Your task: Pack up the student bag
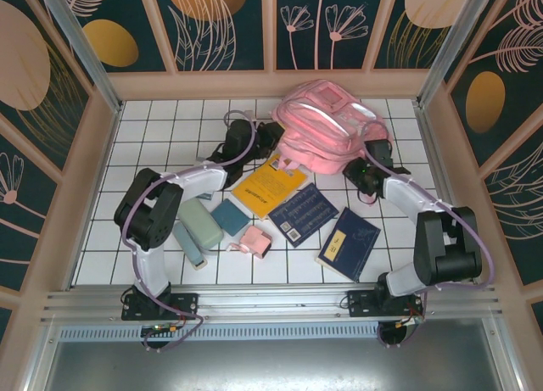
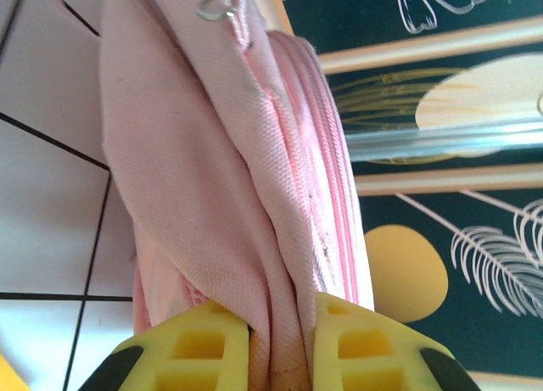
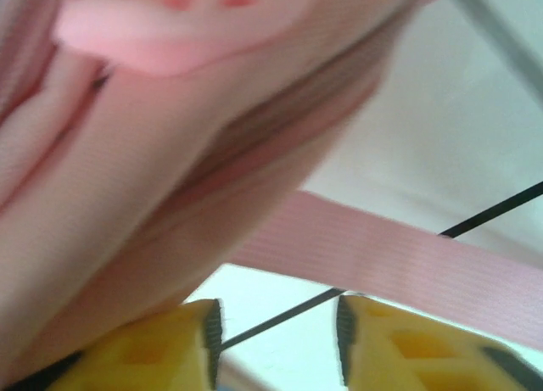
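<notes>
- At the far side of the bench (image 1: 161, 128), right of centre and close against the back wall, the student bag (image 1: 327, 124) lies slumped in a heap. Both arms reach up to it.
- On the bag's left edge, the left end effector (image 2: 282, 316) is nearly closed. It pinches a thick fold of pink fabric beside the zip track, and a small metal ring (image 2: 216, 5) hangs higher up the same fold.
- At the bag's right side, the right end effector (image 3: 277, 313) has its jaws parted about halfway with nothing between them. Bare bench shows through the gap, the bag's body sits just to its left, and a flat pink strap (image 3: 407, 264) crosses beyond the fingertips.
- That view is blurred, so we cannot say which part of the bag faces it; possibly the back panel.
- We judge the step in hand to be getting the bag open and held open. Nothing looks packed yet: the yellow book (image 1: 270, 186), a dark blue book (image 1: 303, 215), a second blue book (image 1: 349, 243) and the small pink pouch (image 1: 256, 240) all lie on the bench in front.
- To do the step well, we would hold the left pinch firm and low so the fold does not slip out.
- We would have the right side take the bag's own fabric or the zip edge. The loose strap would only slide and give no purchase on the mouth.
- We would then draw the two holds apart gently, turning the opening toward the books.
</notes>
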You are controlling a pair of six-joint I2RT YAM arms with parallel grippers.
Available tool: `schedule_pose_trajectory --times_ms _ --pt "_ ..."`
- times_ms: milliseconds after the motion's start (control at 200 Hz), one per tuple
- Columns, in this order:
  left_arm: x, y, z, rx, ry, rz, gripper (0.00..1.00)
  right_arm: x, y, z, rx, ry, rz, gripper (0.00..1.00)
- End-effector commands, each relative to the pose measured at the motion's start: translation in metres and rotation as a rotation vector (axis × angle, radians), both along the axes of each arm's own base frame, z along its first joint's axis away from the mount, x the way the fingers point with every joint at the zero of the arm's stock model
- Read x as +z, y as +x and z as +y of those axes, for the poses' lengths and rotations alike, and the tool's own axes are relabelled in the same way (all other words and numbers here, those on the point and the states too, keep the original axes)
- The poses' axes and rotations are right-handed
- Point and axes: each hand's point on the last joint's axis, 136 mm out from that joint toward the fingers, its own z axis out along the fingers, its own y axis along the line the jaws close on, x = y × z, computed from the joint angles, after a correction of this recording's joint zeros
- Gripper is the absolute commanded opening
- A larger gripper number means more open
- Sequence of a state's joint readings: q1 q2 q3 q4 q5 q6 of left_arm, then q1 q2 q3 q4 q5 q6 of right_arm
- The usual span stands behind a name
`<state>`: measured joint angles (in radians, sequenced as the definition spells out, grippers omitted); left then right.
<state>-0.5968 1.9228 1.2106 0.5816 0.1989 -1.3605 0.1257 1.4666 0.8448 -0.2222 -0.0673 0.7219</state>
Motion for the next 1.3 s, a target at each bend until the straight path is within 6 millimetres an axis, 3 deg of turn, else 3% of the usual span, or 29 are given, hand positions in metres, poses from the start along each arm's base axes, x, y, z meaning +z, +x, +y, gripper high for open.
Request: schedule_pose_trajectory --times_ms 0,75,95,185,235,315,440,500,571,661,811,886,1211,1256,1296 --pt "0.022 -0.043 -0.068 -0.26 -0.052 -0.097 0.21 0.045 0.017 -0.035 -0.122 -0.018 -0.126 0.59" --pt "0.016 -0.051 -0.088 -0.31 -0.051 -0.097 0.31 0.051 -0.002 -0.051 -0.194 -0.094 -0.098 0.7" --pt "0.014 -0.052 -0.093 -0.32 -0.051 -0.094 0.32 0.053 -0.008 -0.056 -0.217 -0.117 -0.087 0.77" --pt "0.004 -0.057 -0.108 -0.351 -0.046 -0.084 0.32 0.061 -0.04 -0.076 -0.315 -0.182 -0.054 0.78" --pt "-0.001 -0.057 -0.113 -0.356 -0.047 -0.077 0.32 0.067 -0.054 -0.075 -0.319 -0.165 -0.067 0.72" --pt "-0.006 -0.058 -0.12 -0.365 -0.052 -0.074 0.32 0.077 -0.069 -0.059 -0.295 -0.045 -0.113 0.53" --pt "-0.012 -0.061 -0.138 -0.395 -0.063 -0.068 0.28 0.1 -0.081 -0.024 -0.286 0.251 -0.18 0.41" --pt "-0.014 -0.063 -0.146 -0.411 -0.075 -0.064 0.27 0.105 -0.083 -0.004 -0.271 0.423 -0.19 0.53" --pt "-0.014 -0.066 -0.153 -0.42 -0.089 -0.064 0.27 0.101 -0.085 0.015 -0.273 0.589 -0.168 0.8" --pt "-0.014 -0.068 -0.159 -0.429 -0.097 -0.068 0.26 0.093 -0.087 0.024 -0.311 0.677 -0.135 0.96" --pt "-0.007 -0.072 -0.169 -0.449 -0.108 -0.084 0.25 0.081 -0.082 0.021 -0.362 0.713 -0.15 0.99" --pt "-0.006 -0.075 -0.172 -0.455 -0.112 -0.086 0.24 0.075 -0.075 0.014 -0.397 0.698 -0.171 0.95" --pt "0.004 -0.096 -0.169 -0.46 -0.15 -0.107 0.21 0.069 -0.018 -0.002 -0.445 0.617 -0.27 0.89" --pt "0.007 -0.099 -0.17 -0.467 -0.155 -0.118 0.2 0.066 -0.011 -0.003 -0.448 0.603 -0.267 0.85" --pt "0.008 -0.102 -0.172 -0.475 -0.154 -0.119 0.19 0.069 -0.005 -0.004 -0.438 0.59 -0.288 0.73"
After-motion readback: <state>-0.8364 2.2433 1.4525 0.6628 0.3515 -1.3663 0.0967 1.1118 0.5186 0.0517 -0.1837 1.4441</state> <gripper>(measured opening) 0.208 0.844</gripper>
